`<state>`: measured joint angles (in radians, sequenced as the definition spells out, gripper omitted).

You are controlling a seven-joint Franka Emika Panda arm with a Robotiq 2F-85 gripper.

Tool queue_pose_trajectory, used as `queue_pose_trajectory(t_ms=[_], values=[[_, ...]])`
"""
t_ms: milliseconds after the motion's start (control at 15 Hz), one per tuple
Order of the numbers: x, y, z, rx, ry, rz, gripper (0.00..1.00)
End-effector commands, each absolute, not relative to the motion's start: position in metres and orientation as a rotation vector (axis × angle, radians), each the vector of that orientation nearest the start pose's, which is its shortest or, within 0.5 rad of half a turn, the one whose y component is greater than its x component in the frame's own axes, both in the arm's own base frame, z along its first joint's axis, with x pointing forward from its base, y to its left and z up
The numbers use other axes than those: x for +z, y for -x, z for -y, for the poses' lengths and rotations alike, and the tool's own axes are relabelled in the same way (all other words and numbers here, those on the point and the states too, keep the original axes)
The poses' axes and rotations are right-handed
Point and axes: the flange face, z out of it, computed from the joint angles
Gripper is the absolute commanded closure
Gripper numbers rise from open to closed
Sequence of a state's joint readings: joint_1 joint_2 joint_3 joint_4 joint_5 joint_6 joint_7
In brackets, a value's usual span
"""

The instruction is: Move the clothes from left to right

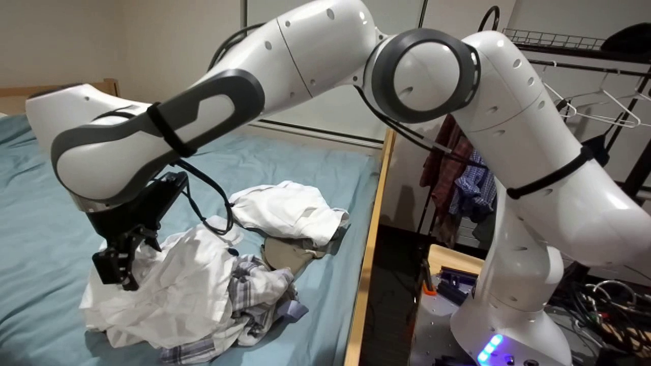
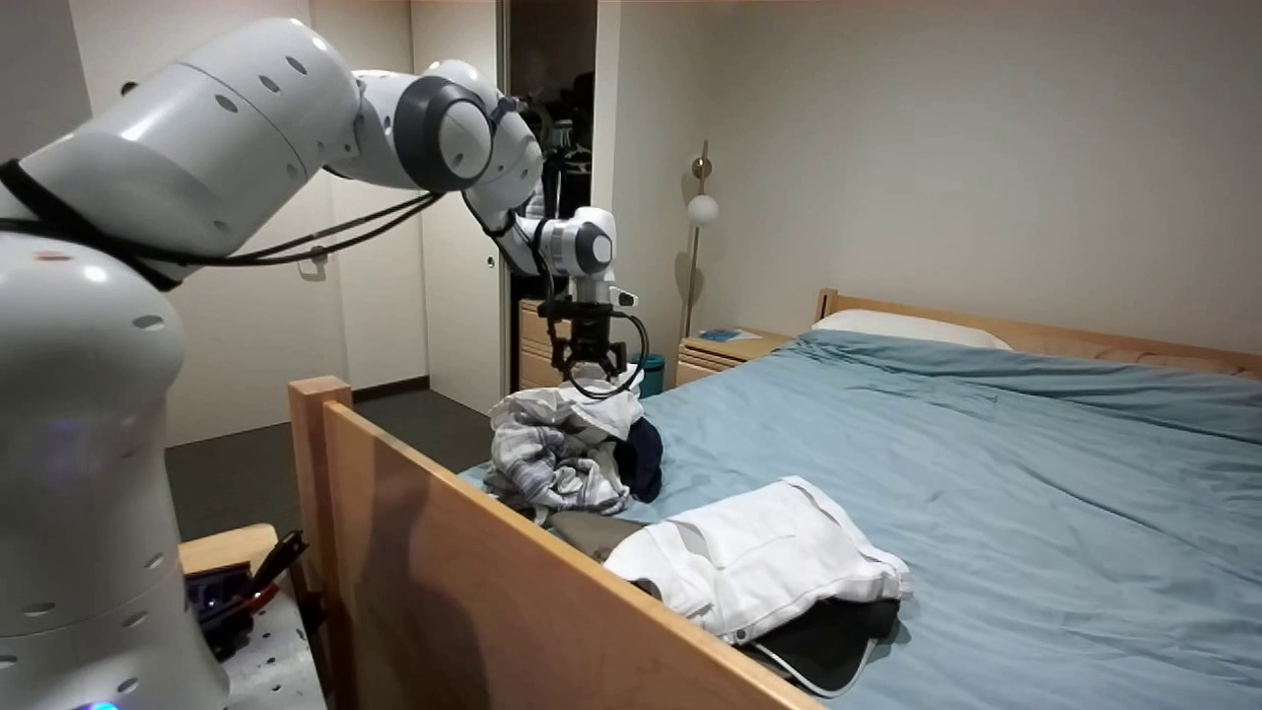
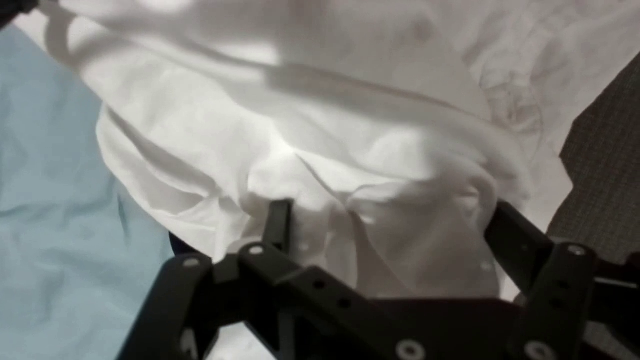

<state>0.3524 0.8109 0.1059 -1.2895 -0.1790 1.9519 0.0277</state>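
While the gripper (image 3: 392,225) hangs low near the foot corner of the bed (image 2: 986,473), the white cloth (image 1: 173,290) lies directly beneath it and bunched between the jaws, which stand wide; whether they touch fabric, I cannot tell. The creases there slant across the closing line, so pinching should gather them rather than slip along. Beside the cloth and partly under it, on the side toward the footboard (image 2: 473,582), lies a plaid shirt (image 1: 257,295), which may come up with it. The folded white garment (image 2: 759,562) rests farther along the footboard edge, to the right in an exterior view; I judge the carry should run parallel to that edge, away from the corner.
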Motion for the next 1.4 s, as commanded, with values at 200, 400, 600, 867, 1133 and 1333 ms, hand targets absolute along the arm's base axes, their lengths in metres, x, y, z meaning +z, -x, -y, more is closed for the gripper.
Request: queue_pose_trajectory(t_ms=[200, 400, 600, 867, 1133, 1333], values=[[0.236, -0.678, -0.296, 0.347, 3.116, 0.950, 0.00], [0.234, -0.680, -0.296, 0.403, 3.095, 1.035, 0.10], [0.235, -0.683, -0.295, 0.435, 3.085, 1.097, 0.40], [0.236, -0.688, -0.295, 0.437, 3.065, 1.136, 0.66], [0.241, -0.692, -0.293, 0.377, 3.045, 1.150, 0.90], [0.253, -0.693, -0.291, 0.350, 3.065, 1.116, 0.95]])
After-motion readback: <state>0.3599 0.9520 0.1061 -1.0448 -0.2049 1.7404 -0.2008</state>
